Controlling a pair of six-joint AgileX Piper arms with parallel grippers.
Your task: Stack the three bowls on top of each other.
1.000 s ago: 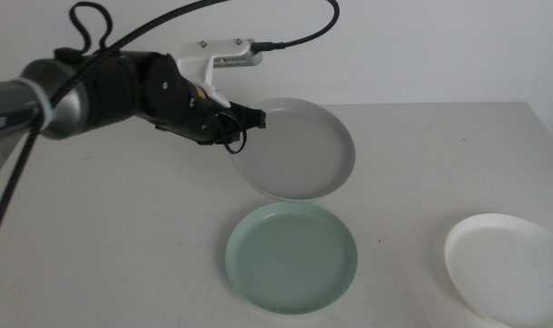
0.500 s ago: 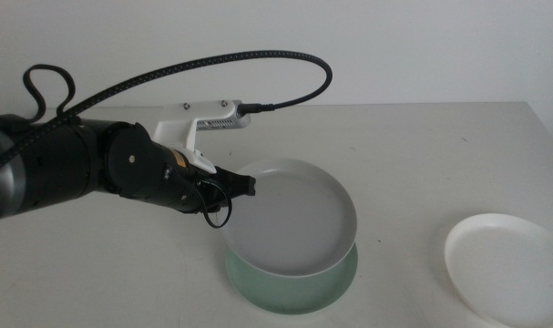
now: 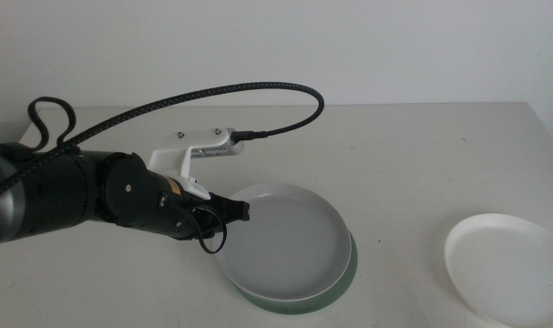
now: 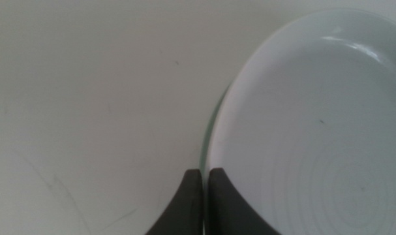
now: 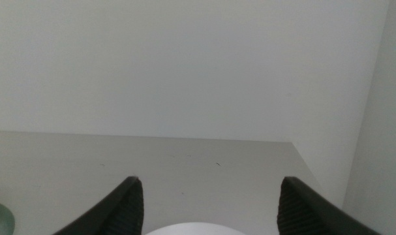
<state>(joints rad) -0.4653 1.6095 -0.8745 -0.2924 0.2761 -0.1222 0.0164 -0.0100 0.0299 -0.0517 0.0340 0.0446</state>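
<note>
A: Placement is the whole job right now. The left tool sits left of centre in the middle view, clenched on the far-left rim of the grey bowl; in the left wrist view its two jaws stand pressed almost together with the rim between them.

B: Where is the grey bowl relative to the green one?

A: Right over it, low in the centre of the frame. Only a thin crescent of the mint green bowl shows along the lower right edge. I cannot tell whether the two rims already touch all round or the gripped side hangs a little high.

B: So how should the release go?

A: My judgement: level the grey bowl first, so the held side is not tilted up, then let it settle into the green rim before the jaws part. Opening while one edge is raised could make it drop and skid off centre. The crescent on the right suggests it sits slightly left of the green one, so a small nudge rightward would nest it better.

B: And the third?

A: The white bowl lies alone at the lower right of the table, well apart from the pair. The right tool waits with its jaws spread wide, holding nothing, with the white rim just showing between them in its own view.
</note>
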